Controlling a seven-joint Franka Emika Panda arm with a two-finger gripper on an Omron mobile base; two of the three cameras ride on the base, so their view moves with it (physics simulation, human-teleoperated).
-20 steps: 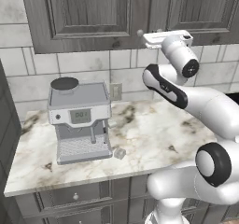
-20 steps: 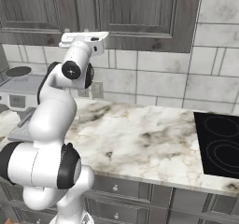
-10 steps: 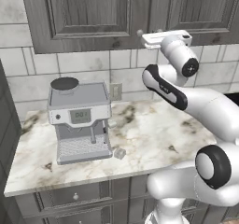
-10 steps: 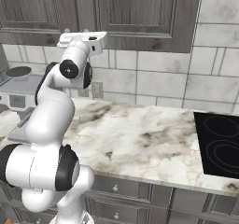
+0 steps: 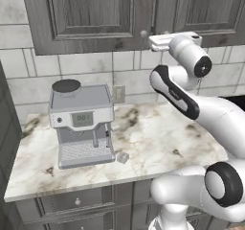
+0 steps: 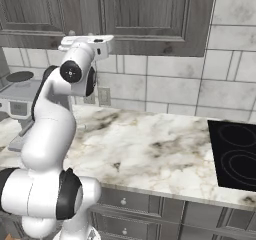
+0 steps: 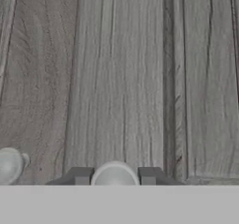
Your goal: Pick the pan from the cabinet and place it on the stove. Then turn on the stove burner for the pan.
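The grey wood-grain cabinet (image 5: 95,18) hangs above the counter with its right-hand door just starting to open, and the pan is hidden. My gripper (image 7: 114,176) is raised to the lower corner of one door, and its two dark fingertips (image 7: 81,175) are shut on either side of a round silver knob (image 7: 114,174). The neighbouring door's knob (image 7: 9,164) sits just to the left. From the base, the white hand (image 5: 162,40) presses against the cabinet's bottom rail beside the free knob (image 5: 143,33). The black glass stove (image 6: 235,154), with its ring markings, lies at the counter's right end.
A grey coffee machine (image 5: 81,123) stands at the left of the marble counter (image 5: 143,133), with a small cube (image 5: 123,157) by its base. A wall outlet (image 5: 118,94) is set in the tiled backsplash. Drawers with round knobs (image 6: 122,201) run below the counter.
The jaws have closed from partly open onto the cabinet door knob. The arm and hand have drawn back a little, and the gripped door has come slightly open.
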